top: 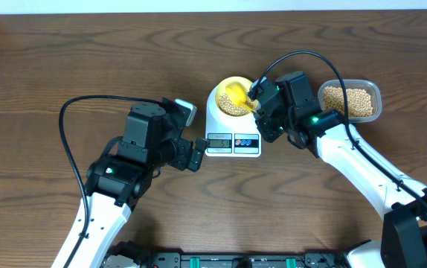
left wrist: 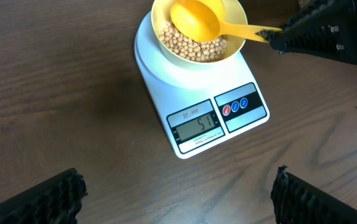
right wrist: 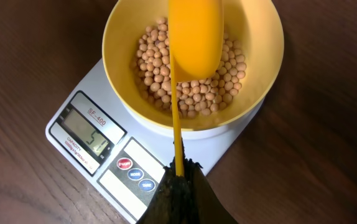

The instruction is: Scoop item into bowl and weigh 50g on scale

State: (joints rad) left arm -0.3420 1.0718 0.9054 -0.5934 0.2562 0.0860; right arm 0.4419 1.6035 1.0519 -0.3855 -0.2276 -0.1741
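Note:
The white scale (top: 232,138) stands mid-table with the pale-yellow bowl (top: 221,95) on its platform. Tan beans (left wrist: 194,48) fill the bowl's bottom. My right gripper (top: 260,102) is shut on the handle of a bright-yellow scoop (top: 237,93), whose cup hangs over the beans inside the bowl. In the right wrist view the handle runs from the scoop (right wrist: 194,37) down into the shut gripper (right wrist: 180,171). The scale's display (left wrist: 197,126) reads 51. My left gripper (left wrist: 178,180) is open and empty, held well above the table just left of the scale.
A clear plastic tub (top: 376,93) holding more beans (top: 347,102) sits to the right of the scale, behind the right arm. Black cables loop over the table behind both arms.

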